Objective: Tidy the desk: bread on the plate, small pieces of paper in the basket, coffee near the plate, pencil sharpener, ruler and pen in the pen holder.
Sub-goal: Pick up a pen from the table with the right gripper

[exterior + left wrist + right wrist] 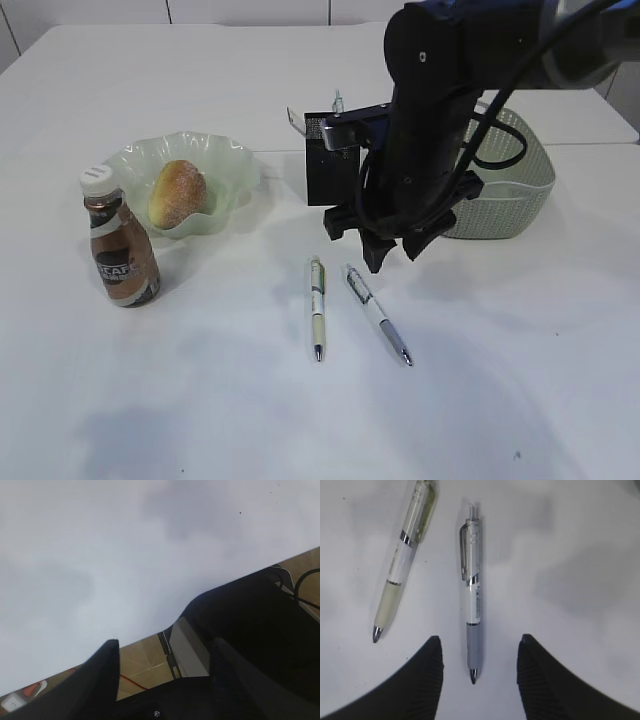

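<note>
Two pens lie nearest the desk's [200, 400] front edge: green pen [316, 305], grey pen [378, 312]. Right gripper [479, 655] hovers with jaws wide, empty, straddling the grey pen's tip (probably lining up a pick). Holder [330, 158] waits behind, toward the back edge.

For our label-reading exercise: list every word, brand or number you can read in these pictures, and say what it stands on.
"CAFE": on the coffee bottle's brown label; the smaller print beneath is too blurred to read.
Print on the grey-grip pen barrel: too small to read.
Green-grip pen: no readable text.
</note>
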Controlling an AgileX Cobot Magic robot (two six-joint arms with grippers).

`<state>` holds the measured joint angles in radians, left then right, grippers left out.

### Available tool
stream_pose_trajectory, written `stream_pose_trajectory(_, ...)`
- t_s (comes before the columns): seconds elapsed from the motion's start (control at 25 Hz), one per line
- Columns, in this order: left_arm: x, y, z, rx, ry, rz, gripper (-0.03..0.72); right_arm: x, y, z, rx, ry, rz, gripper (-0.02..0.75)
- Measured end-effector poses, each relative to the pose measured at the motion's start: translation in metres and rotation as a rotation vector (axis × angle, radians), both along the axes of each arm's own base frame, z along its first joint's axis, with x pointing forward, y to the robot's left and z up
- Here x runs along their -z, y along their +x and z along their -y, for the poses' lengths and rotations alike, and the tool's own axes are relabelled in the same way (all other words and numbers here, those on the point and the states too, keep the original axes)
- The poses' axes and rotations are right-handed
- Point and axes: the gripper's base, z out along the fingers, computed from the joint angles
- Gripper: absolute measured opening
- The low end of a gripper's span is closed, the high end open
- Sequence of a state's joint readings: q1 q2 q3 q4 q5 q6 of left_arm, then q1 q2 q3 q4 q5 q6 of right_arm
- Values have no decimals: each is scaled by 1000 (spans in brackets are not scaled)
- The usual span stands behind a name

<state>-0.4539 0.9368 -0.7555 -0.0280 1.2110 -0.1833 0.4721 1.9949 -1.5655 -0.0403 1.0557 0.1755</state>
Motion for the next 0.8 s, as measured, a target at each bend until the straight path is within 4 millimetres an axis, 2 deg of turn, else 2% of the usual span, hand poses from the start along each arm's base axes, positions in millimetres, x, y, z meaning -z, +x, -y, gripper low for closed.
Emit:
stream_pose_trajectory(0.32, 0, 0, 0, 0, 0, 0, 402, 23, 20, -14, -17, 24, -24, 395)
stream_pose_trajectory(0.8, 0, 0, 0, 0, 0, 0, 402, 57, 27, -17, -35, -9, -84, 395)
